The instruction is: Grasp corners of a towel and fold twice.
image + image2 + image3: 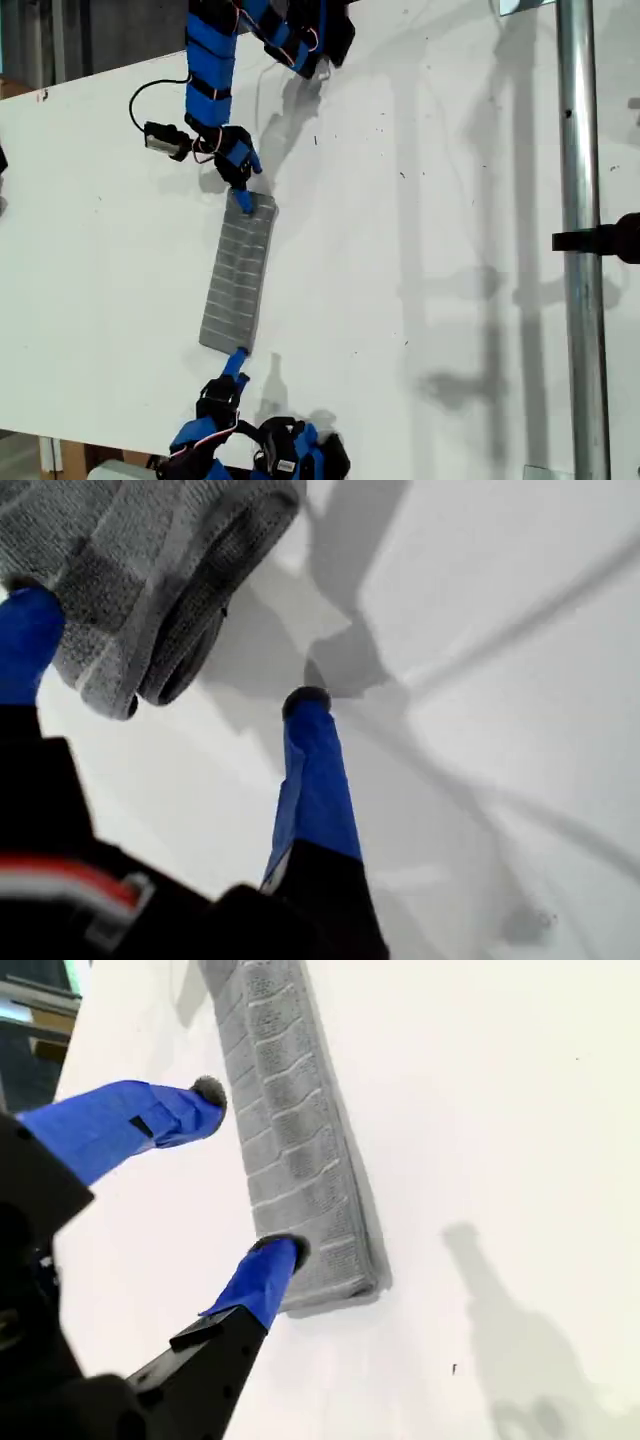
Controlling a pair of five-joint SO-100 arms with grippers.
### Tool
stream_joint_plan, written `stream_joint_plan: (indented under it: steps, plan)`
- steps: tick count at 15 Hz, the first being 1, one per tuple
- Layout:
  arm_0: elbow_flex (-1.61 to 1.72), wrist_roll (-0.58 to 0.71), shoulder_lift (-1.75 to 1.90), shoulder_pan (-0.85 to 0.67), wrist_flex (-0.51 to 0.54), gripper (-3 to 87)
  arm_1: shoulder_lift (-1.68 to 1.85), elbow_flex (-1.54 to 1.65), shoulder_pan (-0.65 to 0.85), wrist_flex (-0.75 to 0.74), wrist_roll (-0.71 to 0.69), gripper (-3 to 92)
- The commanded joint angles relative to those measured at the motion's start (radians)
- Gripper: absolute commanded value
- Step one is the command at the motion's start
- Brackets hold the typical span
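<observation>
The towel point(238, 270) lies flat on the white bench point(430, 250), folded into a long narrow strip. In the exterior view it sits left of the middle and runs slightly aslant between the two blue arms. My first pincer point(245, 186) comes in from the top of the exterior view and sits at the strip's far end. In the first wrist view this pincer point(168, 645) is spread wide and grips nothing. One blue finger point(28, 640) is up against the towel's point(130, 570) layered end, where the stacked folds curl open, and the other finger point(312, 770) has its tip down on bare bench beside the cloth. My second pincer point(237, 362) reaches up from the bottom edge of the exterior view to the strip's near end. In the second wrist view it point(245, 1170) is also spread wide and closed on nothing. One fingertip point(280, 1252) hovers well above the towel's point(290, 1130) end edge a little in from a corner point(362, 1285), and the other point(190, 1105) hangs over the bench just beside the strip's long side. A metal pole point(580, 200) runs down the exterior view's right.
</observation>
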Motion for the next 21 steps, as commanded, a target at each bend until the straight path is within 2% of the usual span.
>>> stream_joint_plan:
  steps: [1, 3, 4, 5, 6, 7, 9, 11, 14, 15, 17, 18, 21]
  plan:
    - [0.025, -0.041, 0.089, 0.031, 0.009, 23.1, -0.124, -0.169, -0.025, -0.060, 0.025, 43.1]
    - [0.046, -0.054, 0.133, 0.035, 0.023, 22.8, -0.270, -0.337, -0.057, -0.063, 0.031, 41.2]
    - [0.052, -0.060, 0.143, 0.041, 0.025, 22.6, -0.314, -0.376, -0.075, -0.140, 0.035, 29.7]
    - [0.054, -0.063, 0.146, 0.048, 0.026, 22.5, -0.357, -0.411, -0.074, -0.181, 0.087, 4.8]
    - [0.051, -0.066, 0.146, 0.057, 0.028, 22.3, -0.382, -0.460, -0.064, -0.147, 0.074, -0.4]
    - [0.049, -0.071, 0.152, 0.063, 0.032, 22.2, -0.374, -0.495, -0.046, -0.023, 0.020, -0.4]
    - [0.067, -0.074, 0.186, 0.067, 0.035, 22.0, -0.264, -0.531, -0.015, 0.348, -0.124, -0.4]
    - [0.078, -0.064, 0.201, 0.069, 0.035, 21.9, -0.051, -0.454, -0.012, 0.678, -0.178, -0.4]
    - [0.091, -0.067, 0.202, 0.086, 0.018, 21.7, 0.152, -0.413, -0.089, 1.108, -0.114, -0.4]
    - [0.097, -0.067, 0.202, 0.092, 0.014, 21.7, 0.150, -0.448, -0.135, 1.141, -0.084, -0.4]
    - [0.106, -0.069, 0.207, 0.095, 0.006, 21.5, 0.222, -0.457, -0.232, 0.709, -0.087, -0.4]
    - [0.101, -0.071, 0.210, 0.101, 0.011, 21.4, 0.170, -0.492, -0.247, 0.571, -0.083, -0.4]
    - [0.129, -0.095, 0.247, 0.115, 0.017, 21.1, -0.034, -0.595, -0.264, 0.324, -0.074, -0.4]
